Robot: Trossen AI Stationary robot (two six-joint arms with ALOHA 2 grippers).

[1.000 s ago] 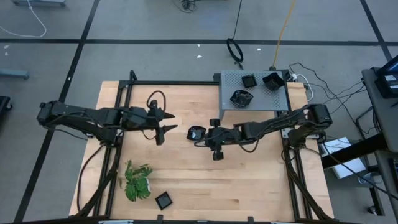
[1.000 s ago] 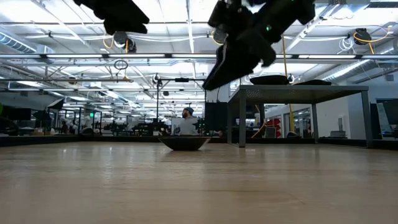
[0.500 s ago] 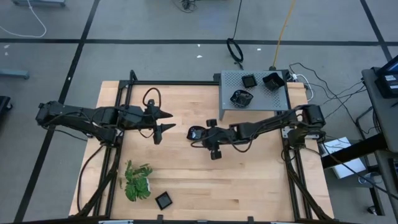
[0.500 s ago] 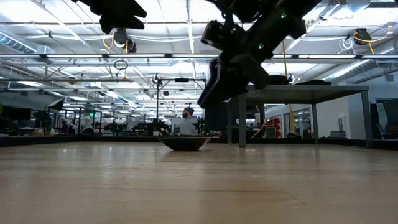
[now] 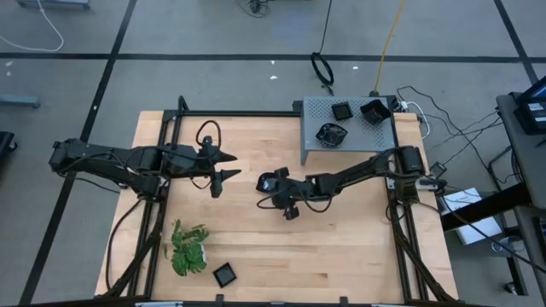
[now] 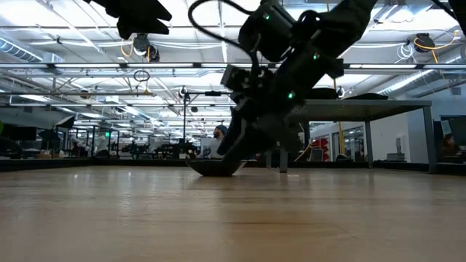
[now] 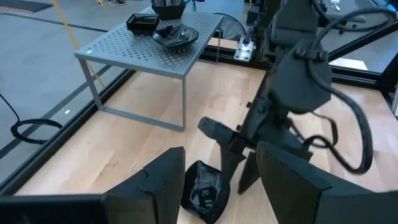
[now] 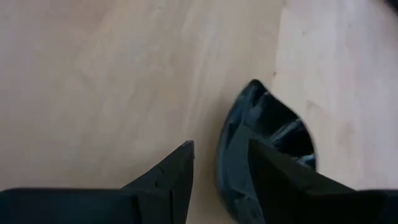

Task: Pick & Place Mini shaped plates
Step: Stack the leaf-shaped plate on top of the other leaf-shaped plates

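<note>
One black mini shaped plate (image 5: 265, 179) rests on its base on the wood near the table's middle; the low view shows the plate (image 6: 206, 169) from the side. My right gripper (image 5: 274, 186) is low over it and open. In the right wrist view, one finger (image 8: 169, 174) stands outside the plate's rim and the other (image 8: 280, 180) over the plate's hollow (image 8: 273, 134). My left gripper (image 5: 230, 166) hangs open above the table, left of this plate. Three more plates (image 5: 345, 119) sit on a grey perforated stand (image 5: 313, 141). Another plate (image 5: 224, 275) lies near the front edge. My right gripper slants down at the plate from the table's right, with its fingers on either side of the rim (image 8: 225, 155). I cannot tell whether either finger touches the plate.
A green leafy plant (image 5: 188, 248) lies at the front left beside the lone plate. The stand's legs (image 7: 183, 102) rise at the table's far right. Black frame rails (image 5: 162, 205) run along both sides. Bare wood (image 5: 324, 247) lies toward the front right.
My right gripper has come down from well above the table and moved toward the table's left, onto the plate, rolling about its own line as it sank. The plate has stayed in place.
</note>
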